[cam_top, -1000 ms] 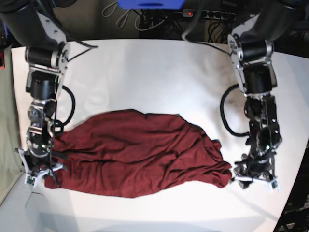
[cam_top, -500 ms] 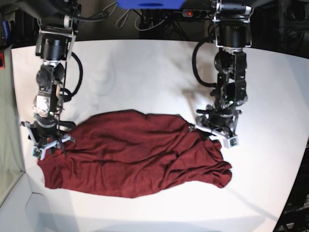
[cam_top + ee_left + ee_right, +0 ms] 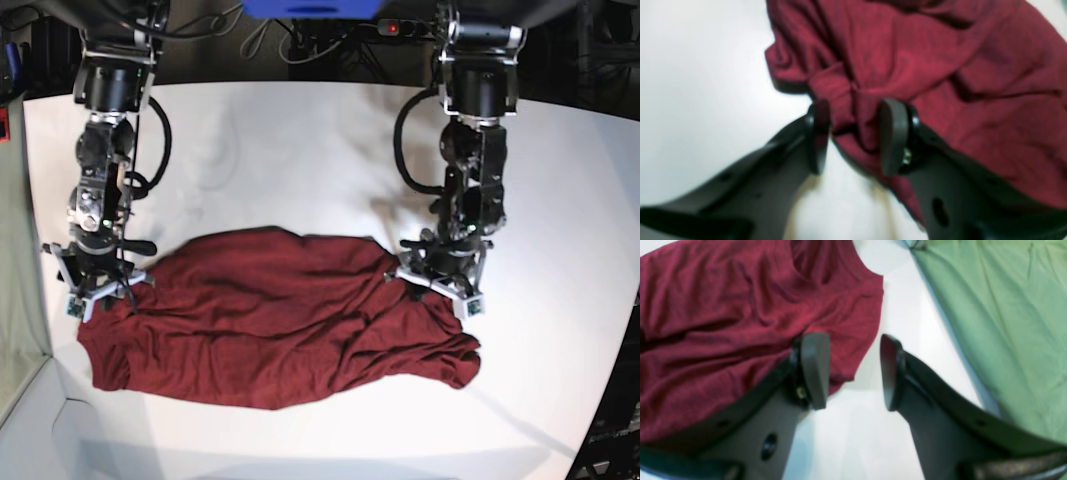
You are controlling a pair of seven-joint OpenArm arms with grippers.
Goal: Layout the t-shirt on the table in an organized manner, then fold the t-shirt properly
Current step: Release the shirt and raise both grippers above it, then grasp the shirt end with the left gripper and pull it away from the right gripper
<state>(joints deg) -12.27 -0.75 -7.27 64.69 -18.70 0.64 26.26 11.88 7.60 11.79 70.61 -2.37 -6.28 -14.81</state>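
Base view: both pincers straddle shirt point(image 3: 280, 320) edges, left pincer point(image 3: 853, 133) and right pincer point(image 3: 853, 370) spread, poised to pinch corners.

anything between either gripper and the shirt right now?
Nothing visible. The left gripper is above the t-shirt's edge, jaws apart, with nothing between them yet. The right gripper straddles the shirt's edge over bare table, jaws apart, nothing in the gap.

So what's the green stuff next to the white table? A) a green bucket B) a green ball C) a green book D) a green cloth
D: in the right wrist view a wrinkled green cloth lies past the edge of the white table, beside the dark red t-shirt.
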